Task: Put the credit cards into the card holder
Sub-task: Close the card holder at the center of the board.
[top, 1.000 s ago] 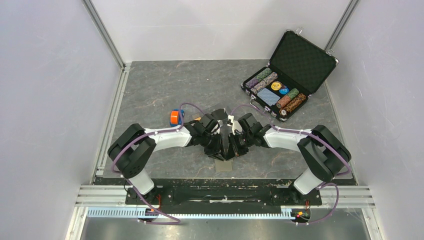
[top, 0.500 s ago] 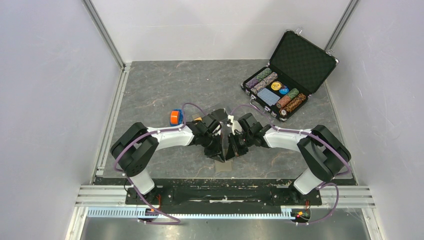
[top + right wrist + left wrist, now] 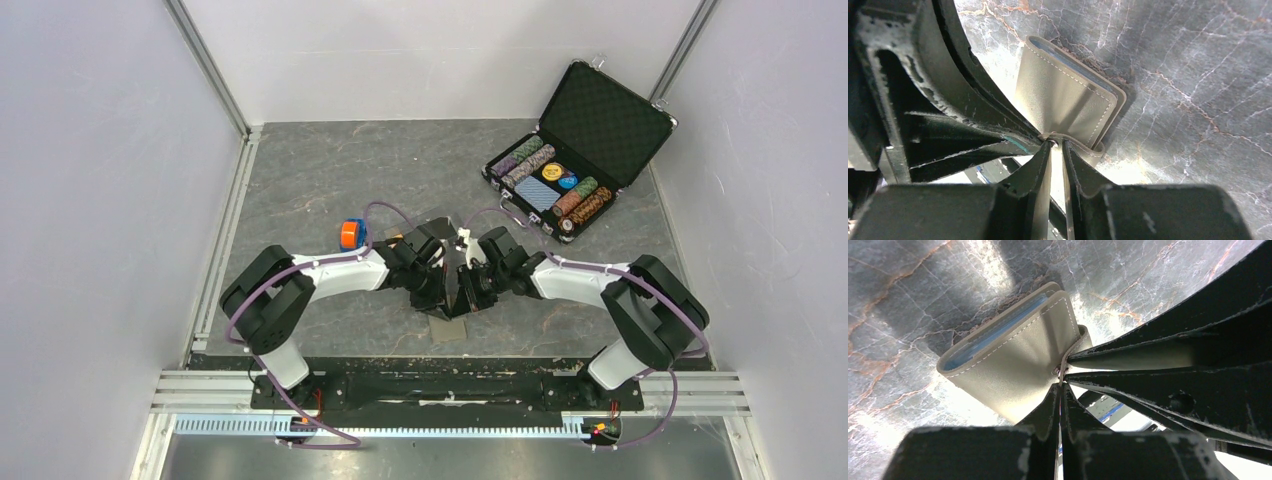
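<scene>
The card holder (image 3: pixel 1013 360), a grey-taupe fold-over wallet with pale blue inside, is folded shut and hangs just above the table; in the top view most of it (image 3: pixel 447 328) shows in front of the grippers. My left gripper (image 3: pixel 1061 382) is shut on the thin snap tab at the holder's edge. My right gripper (image 3: pixel 1054 145) comes in from the opposite side, its jaws a narrow gap apart and pinching the same snap tab (image 3: pixel 1075 142). The two grippers meet tip to tip (image 3: pixel 456 287) near the table's front middle. The credit cards are hidden.
An open black poker-chip case (image 3: pixel 575 150) with chips and a blue card deck stands at the back right. An orange and blue roll (image 3: pixel 349 234) lies beside the left forearm. The near table edge runs just in front of the holder.
My left gripper has closed onto the holder's snap tab. Both wrists have stayed almost in place; the holder has barely moved.
</scene>
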